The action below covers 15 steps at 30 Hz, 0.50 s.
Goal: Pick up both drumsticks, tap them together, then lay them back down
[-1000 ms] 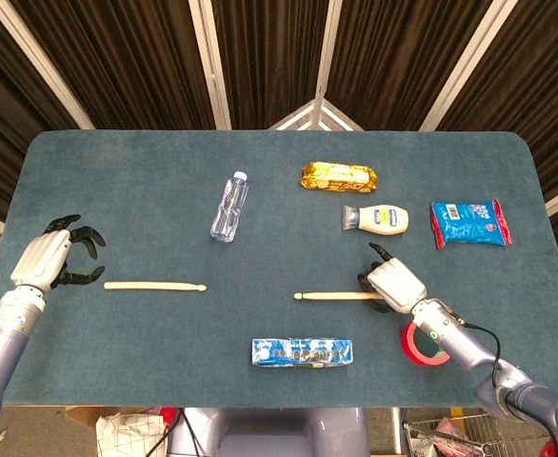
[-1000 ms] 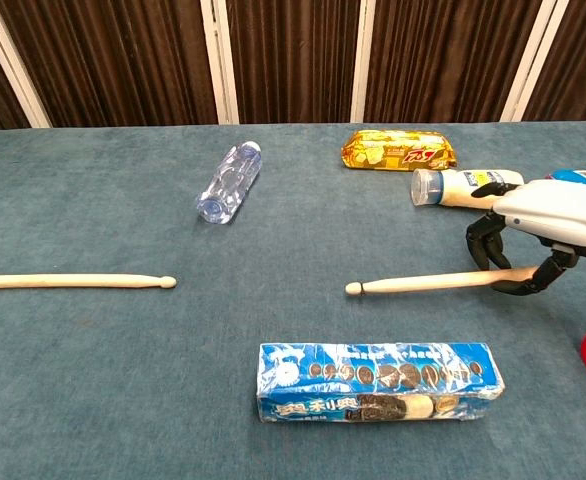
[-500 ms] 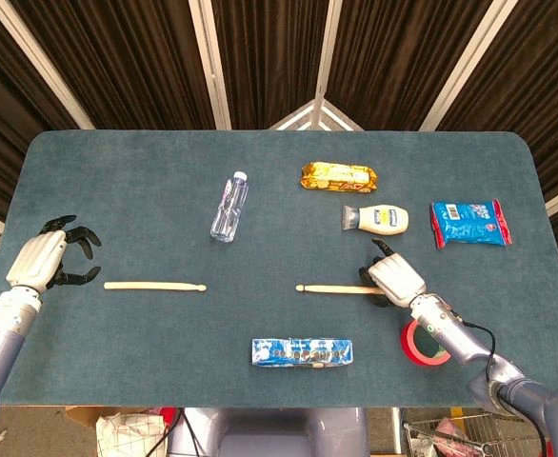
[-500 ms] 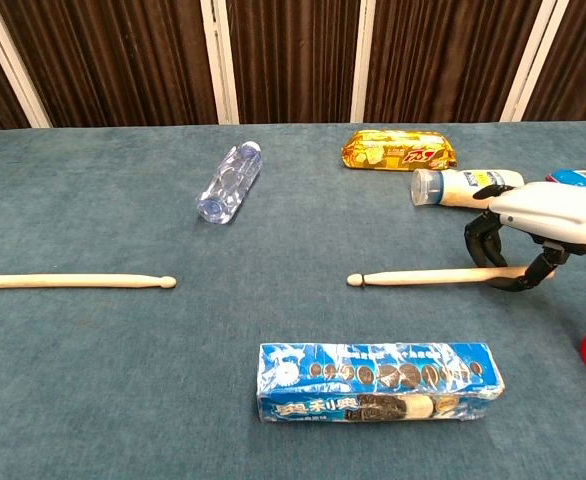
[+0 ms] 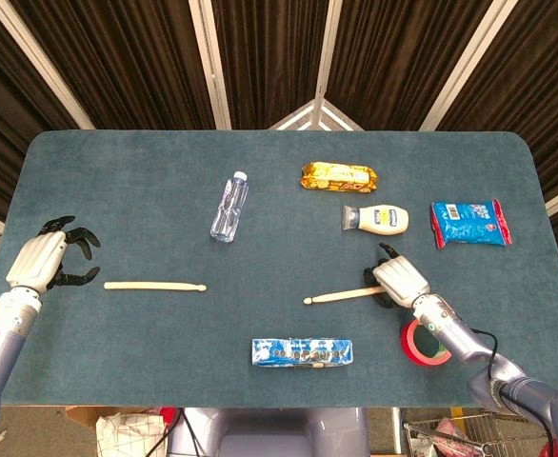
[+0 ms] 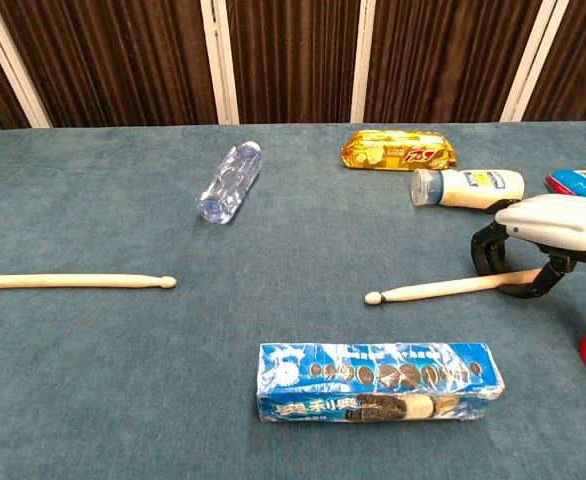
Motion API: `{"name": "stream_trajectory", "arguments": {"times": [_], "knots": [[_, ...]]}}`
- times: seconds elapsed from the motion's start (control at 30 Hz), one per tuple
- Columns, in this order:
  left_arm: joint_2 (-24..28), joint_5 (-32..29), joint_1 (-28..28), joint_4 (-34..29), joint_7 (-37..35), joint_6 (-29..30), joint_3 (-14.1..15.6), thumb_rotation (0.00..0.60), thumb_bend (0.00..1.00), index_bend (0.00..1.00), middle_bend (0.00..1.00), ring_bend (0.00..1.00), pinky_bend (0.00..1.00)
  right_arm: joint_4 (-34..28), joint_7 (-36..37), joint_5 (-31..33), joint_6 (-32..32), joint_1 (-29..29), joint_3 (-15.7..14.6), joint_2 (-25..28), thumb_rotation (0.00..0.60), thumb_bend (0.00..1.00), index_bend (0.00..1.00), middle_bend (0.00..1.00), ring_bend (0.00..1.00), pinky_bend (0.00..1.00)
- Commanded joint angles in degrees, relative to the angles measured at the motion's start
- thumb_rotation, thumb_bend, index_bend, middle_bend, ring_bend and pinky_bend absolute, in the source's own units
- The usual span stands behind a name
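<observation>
On the blue-green table (image 5: 117,181), right side, the right hand (image 5: 399,282) has its fingers closed around the butt of one drumstick (image 5: 341,295), whose tip points left and rests near the cloth. The other drumstick (image 5: 154,286) lies flat at left, untouched; just beside its butt end the left hand (image 5: 39,262) hovers, fingers spread and holding nothing. A cookie box (image 5: 303,351) lies at the front edge

water bottle (image 5: 229,207); gold snack pack (image 5: 339,176); mayonnaise bottle (image 5: 377,219); blue cookie box (image 5: 302,351); red tape roll (image 5: 422,344)
</observation>
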Motion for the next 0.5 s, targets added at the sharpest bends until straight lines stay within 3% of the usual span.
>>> {"name": "stream_trajectory", "arguments": {"times": [0.03, 0.27, 0.5], "knots": [[0.0, 0.0, 0.0, 0.0, 0.1, 0.2, 0.0, 0.6, 0.4, 0.42, 0.5, 0.08, 0.0, -1.1, -1.5, 1.2, -1.1, 0.0, 0.2, 0.5, 0.6, 0.46, 0.37, 0.4, 0.34, 0.01], [0.0, 0.1, 0.2, 0.3, -0.2, 0.4, 0.2, 0.6, 0.4, 0.42, 0.5, 0.08, 0.0, -4.6, -4.7, 5.8, -2.1, -0.6, 2.9, 2.2, 0.6, 0.46, 0.27, 0.35, 0.33, 0.01], [0.7, 1.3, 0.9, 0.0, -0.6, 0.9, 0.6, 0.6, 0.4, 0.42, 0.5, 0.08, 0.0, -11.8, -7.5, 10.2, -5.2, -0.3, 4.8, 8.7, 0.6, 0.46, 0.11, 0.22, 0.25, 0.01]]}}
